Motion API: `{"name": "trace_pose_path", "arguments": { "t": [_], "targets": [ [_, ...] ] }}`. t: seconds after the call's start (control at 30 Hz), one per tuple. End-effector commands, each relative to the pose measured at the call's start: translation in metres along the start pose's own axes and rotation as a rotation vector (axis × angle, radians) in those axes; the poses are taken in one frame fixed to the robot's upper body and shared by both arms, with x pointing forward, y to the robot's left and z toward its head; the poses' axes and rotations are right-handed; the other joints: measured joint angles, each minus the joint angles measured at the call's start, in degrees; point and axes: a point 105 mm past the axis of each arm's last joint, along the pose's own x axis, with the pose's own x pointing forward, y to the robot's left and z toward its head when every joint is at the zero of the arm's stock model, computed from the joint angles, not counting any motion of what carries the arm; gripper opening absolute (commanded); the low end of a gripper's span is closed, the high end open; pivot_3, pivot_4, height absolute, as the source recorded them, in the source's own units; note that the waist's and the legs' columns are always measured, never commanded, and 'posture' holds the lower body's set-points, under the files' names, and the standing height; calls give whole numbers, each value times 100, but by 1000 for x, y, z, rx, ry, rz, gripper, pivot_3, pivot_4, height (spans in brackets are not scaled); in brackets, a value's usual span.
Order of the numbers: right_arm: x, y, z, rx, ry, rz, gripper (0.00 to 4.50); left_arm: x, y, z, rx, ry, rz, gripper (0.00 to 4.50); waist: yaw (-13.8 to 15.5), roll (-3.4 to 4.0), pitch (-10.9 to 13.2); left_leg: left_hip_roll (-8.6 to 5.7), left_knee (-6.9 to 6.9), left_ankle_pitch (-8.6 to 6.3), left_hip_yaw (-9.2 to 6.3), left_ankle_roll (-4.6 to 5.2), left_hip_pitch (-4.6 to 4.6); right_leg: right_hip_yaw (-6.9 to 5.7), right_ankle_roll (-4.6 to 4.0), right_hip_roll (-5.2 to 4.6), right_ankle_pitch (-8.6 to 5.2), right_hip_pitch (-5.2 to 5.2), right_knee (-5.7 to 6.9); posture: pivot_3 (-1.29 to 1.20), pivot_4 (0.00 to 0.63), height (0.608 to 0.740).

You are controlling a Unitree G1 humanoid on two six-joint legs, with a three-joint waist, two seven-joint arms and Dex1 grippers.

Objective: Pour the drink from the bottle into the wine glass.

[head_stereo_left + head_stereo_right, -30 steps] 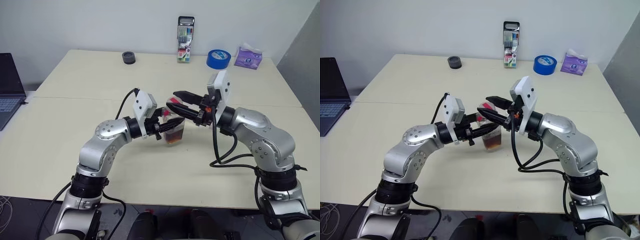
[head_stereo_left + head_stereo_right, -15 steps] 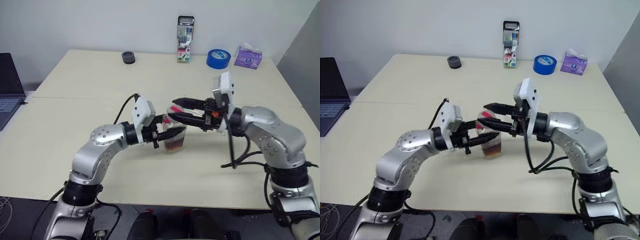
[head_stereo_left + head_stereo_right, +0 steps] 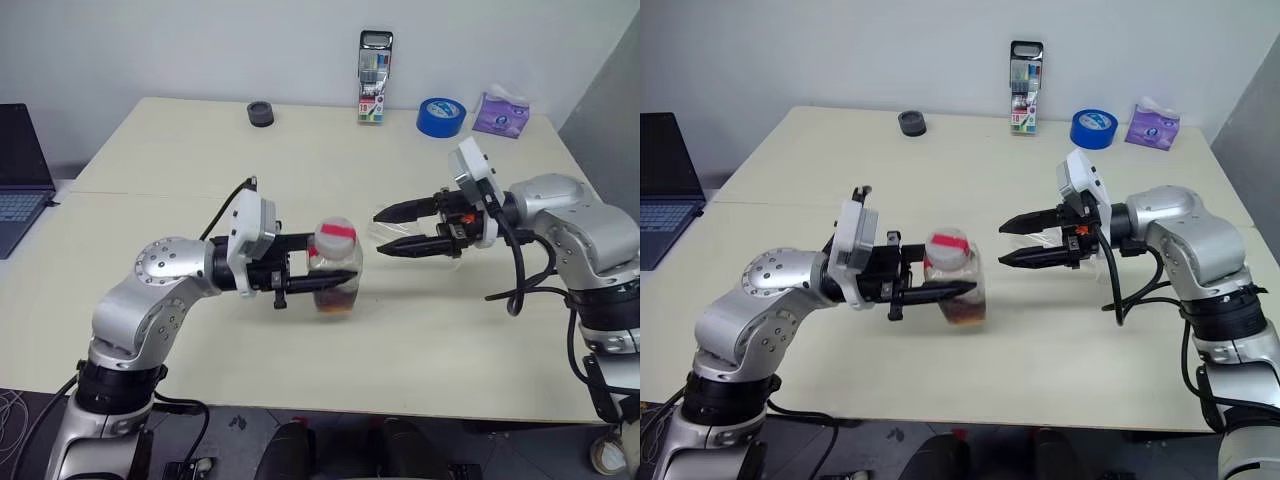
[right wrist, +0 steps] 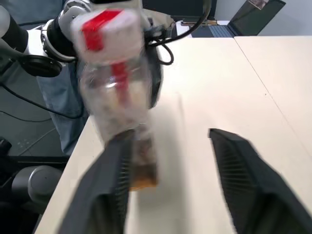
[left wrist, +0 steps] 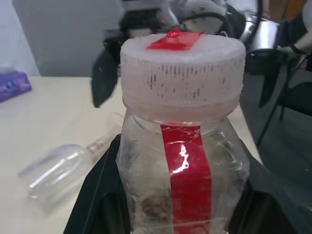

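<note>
My left gripper (image 3: 322, 277) is shut on the body of the bottle (image 3: 334, 272), holding it upright just above the table. The red-and-white cap (image 5: 181, 61) is on, and the dark drink (image 3: 962, 311) sits low in the bottle. To the bottle's right, my right gripper (image 3: 380, 232) stands open with nothing between its fingers (image 4: 236, 170), pointing at the bottle with a gap between them. The wine glass (image 5: 61, 169) lies on its side on the table, near the right gripper.
Along the table's (image 3: 150, 230) far edge stand a marker-pen case (image 3: 374, 77), a blue tape roll (image 3: 440, 116), a purple tissue pack (image 3: 499, 114) and a small black ring (image 3: 260, 114). A laptop (image 3: 20, 170) sits at the far left.
My right gripper has opened and drawn away to the right from the bottle's cap. The left arm has pulled the bottle a little left and toward me.
</note>
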Motion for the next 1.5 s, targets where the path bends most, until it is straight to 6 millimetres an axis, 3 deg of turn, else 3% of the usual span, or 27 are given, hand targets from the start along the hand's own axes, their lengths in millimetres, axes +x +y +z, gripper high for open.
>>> {"name": "trace_pose_path", "arguments": {
  "t": [0.03, 0.23, 0.47, 1.13, 1.23, 1.37, 1.5],
  "targets": [
    [-8, 12, 20, -17, -54, -70, 3648, -1, 12, 3, 52, -19, 64, 1877, 7, 0, 1, 0, 0, 0, 0, 0, -1, 0, 0, 0, 0, 0, -1, 0, 150, 740],
    [7, 24, 27, 31, -169, -252, 3648, 10, 22, 0, 62, -51, 117, 1877, -8, 0, 1, 1, 2, -1, 0, 1, 1, 2, 0, 0, 0, -1, 11, 0, 150, 740],
    [29, 23, 34, 15, -254, -373, 3648, 17, 25, 0, 67, -65, 110, 1877, -14, 0, 1, -1, 3, 0, 1, 0, 2, 3, 1, 0, 0, -2, 12, 0, 150, 740],
    [45, 22, 39, -7, -289, -368, 3648, 19, 25, 1, 67, -62, 103, 1877, -25, 0, 1, -1, 2, 0, 1, 1, 3, 2, 1, 1, 0, -2, 12, 0, 150, 740],
    [45, 19, 38, -14, -284, -371, 3109, 19, 24, 0, 65, -61, 104, 1877, -27, 0, 1, -1, 2, 0, 1, 1, 3, 2, 1, 1, 0, -2, 12, 0, 150, 740],
    [45, 17, 37, -23, -279, -367, 1831, 19, 24, 0, 65, -60, 106, 1877, -28, 0, 1, -1, 2, 0, 1, 1, 3, 2, 1, 2, 0, -2, 12, 0, 150, 740],
    [45, 18, 36, -28, -275, -354, 1828, 18, 23, 0, 65, -60, 106, 1877, -29, 0, 1, -1, 2, 0, 1, 1, 3, 2, 1, 2, 0, -2, 12, 0, 150, 740]
  ]
}}
